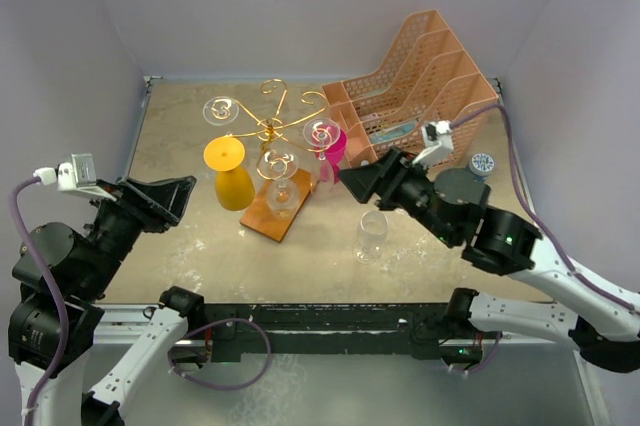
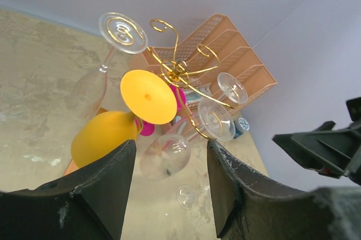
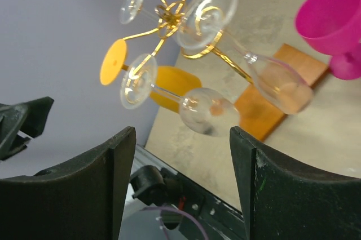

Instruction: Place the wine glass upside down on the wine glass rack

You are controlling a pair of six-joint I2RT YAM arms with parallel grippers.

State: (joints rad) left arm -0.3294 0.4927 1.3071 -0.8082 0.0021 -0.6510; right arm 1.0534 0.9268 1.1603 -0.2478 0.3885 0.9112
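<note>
The gold wire wine glass rack [image 1: 272,127] stands mid-table on a copper-brown base [image 1: 277,211]. Three clear glasses and a yellow one [image 1: 230,175] hang upside down from its arms. A loose clear wine glass [image 1: 371,236] stands on the table to the rack's right; it shows faintly in the left wrist view [image 2: 190,196]. My left gripper [image 1: 172,200] is open and empty, left of the rack. My right gripper [image 1: 358,181] is open and empty, just behind the loose glass. The rack shows in both wrist views [image 2: 179,71] [image 3: 168,13].
A peach mesh file organiser [image 1: 425,81] stands at the back right. A pink glass [image 1: 335,149] stands beside the rack, seen also in the right wrist view [image 3: 331,19]. A small round blue-white jar stands near the organiser. White walls enclose the table.
</note>
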